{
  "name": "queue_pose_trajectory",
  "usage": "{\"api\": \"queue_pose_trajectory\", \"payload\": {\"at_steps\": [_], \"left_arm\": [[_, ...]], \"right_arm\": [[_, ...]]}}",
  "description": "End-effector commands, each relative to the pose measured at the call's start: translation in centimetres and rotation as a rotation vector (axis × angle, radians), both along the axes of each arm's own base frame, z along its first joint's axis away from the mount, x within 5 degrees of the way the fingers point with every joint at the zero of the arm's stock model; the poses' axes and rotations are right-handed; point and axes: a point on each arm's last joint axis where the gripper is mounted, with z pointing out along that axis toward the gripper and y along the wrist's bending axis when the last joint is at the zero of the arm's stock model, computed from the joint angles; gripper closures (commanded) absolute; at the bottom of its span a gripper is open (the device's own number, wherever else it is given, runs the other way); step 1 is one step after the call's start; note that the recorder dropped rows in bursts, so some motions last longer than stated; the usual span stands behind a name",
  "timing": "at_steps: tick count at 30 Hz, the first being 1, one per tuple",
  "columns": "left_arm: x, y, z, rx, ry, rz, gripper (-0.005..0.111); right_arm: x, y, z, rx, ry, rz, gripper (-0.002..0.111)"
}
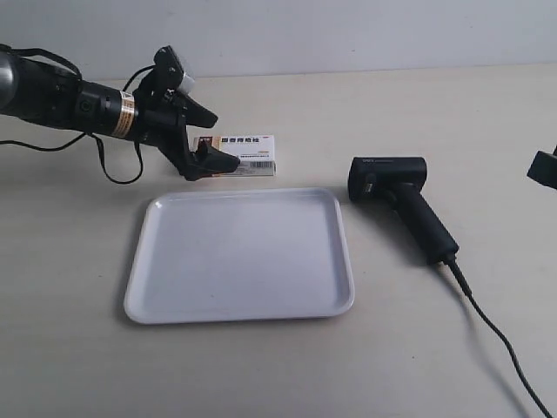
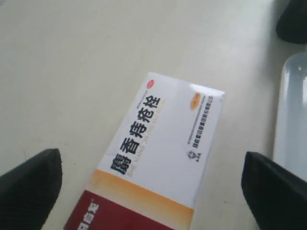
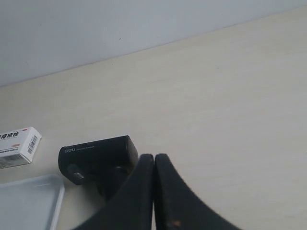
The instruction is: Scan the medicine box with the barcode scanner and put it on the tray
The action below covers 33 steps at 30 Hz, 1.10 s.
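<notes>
The white medicine box (image 1: 248, 155) with its dark red and tan band lies flat on the table just behind the white tray (image 1: 239, 257). My left gripper (image 1: 209, 138) is open, one finger on each side of the box's banded end. In the left wrist view the box (image 2: 165, 139) lies between the fingertips (image 2: 41, 177) with gaps on both sides, the left gripper (image 2: 151, 160) not touching it. The black barcode scanner (image 1: 400, 198) lies on its side to the right of the tray. My right gripper (image 3: 154, 159) is shut and empty, with the scanner (image 3: 96, 160) just beyond its tips.
The scanner's black cable (image 1: 496, 335) trails toward the front right corner of the table. The right gripper (image 1: 544, 167) shows only at the exterior view's right edge. The tray's rim (image 2: 290, 120) lies close beside the box, and a pale wall stands behind the table.
</notes>
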Motion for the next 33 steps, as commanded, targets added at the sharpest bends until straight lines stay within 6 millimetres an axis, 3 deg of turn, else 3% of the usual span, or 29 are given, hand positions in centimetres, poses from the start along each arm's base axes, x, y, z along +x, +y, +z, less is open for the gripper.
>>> {"api": "queue_pose_trajectory", "payload": {"at_steps": [1,3,6,9,14,18,22,25,29,33], "left_arm": [[0.5,-0.5,-1.4,0.01,0.002,-0.04,0.01],[0.7,-0.5,-1.9,0.011,0.006,-0.041,0.012],[1.0,-0.6,-2.5,0.013,0.007,-0.043,0.026],[1.2,-0.6,-2.6,0.016,-0.008,-0.051,0.053],[1.1,-0.7,-2.4,0.008,-0.013,-0.065,0.107],[0.5,-0.9,0.5,-0.097,-0.005,-0.15,0.106],[-1.3,0.3,6.3,-0.265,-0.015,-0.305,0.106],[-2.9,1.5,9.1,-0.27,-0.046,-0.297,0.106],[-6.0,1.7,9.8,-0.222,-0.096,-0.313,0.106],[-8.4,1.5,9.6,-0.172,-0.088,-0.292,0.106]], "right_arm": [[0.2,0.1,0.3,-0.03,-0.029,0.02,0.108],[0.2,0.1,0.3,-0.03,-0.029,0.02,0.108],[0.2,0.1,0.3,-0.033,-0.032,0.022,0.108],[0.2,0.1,0.3,-0.033,-0.032,0.022,0.108],[0.5,0.2,0.1,-0.048,-0.035,0.024,0.108],[1.5,0.5,-0.4,-0.089,-0.012,0.041,0.108],[3.9,1.3,-1.4,-0.145,0.102,0.079,0.108],[5.7,2.3,-2.4,-0.164,0.191,0.102,0.107],[7.5,4.9,-3.0,-0.218,0.21,0.206,0.095],[8.9,7.2,-3.7,-0.266,0.253,0.291,0.074]]}}
